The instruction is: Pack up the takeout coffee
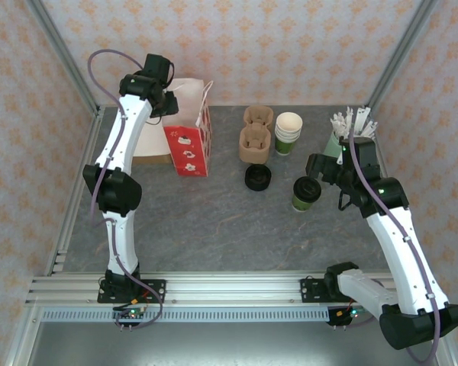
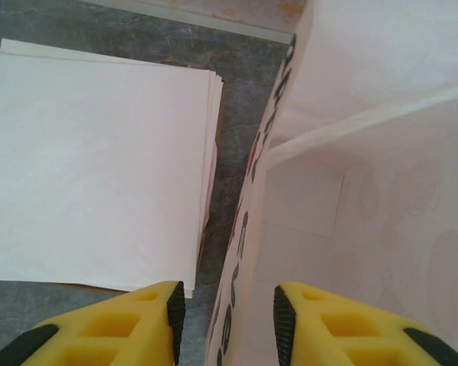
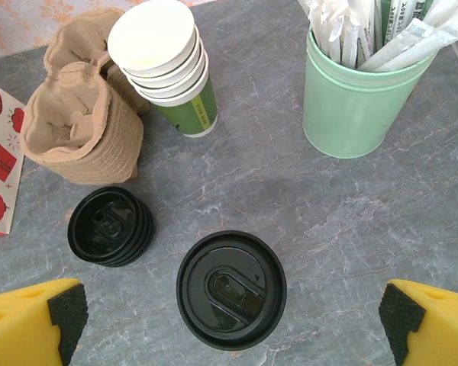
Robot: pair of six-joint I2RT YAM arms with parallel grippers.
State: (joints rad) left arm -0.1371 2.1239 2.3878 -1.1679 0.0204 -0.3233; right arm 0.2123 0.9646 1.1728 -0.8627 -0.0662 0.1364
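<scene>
Grey stone-look worktop [image 1: 214,229]. Far-left corner: flat stack of white sheets [image 2: 91,168], with the red-and-white paper bag [image 1: 189,149] upright just beside it. Back middle: pulp cup carriers [image 1: 256,136], lidless cup stack [image 1: 288,133]. In front of them: black lid stack [image 1: 258,178], lidded coffee cup [image 1: 306,194]. Right edge: green stick holder [image 3: 351,107].

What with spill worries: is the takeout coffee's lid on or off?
On. The takeout coffee stands upright, black lid covering its whole top.
</scene>
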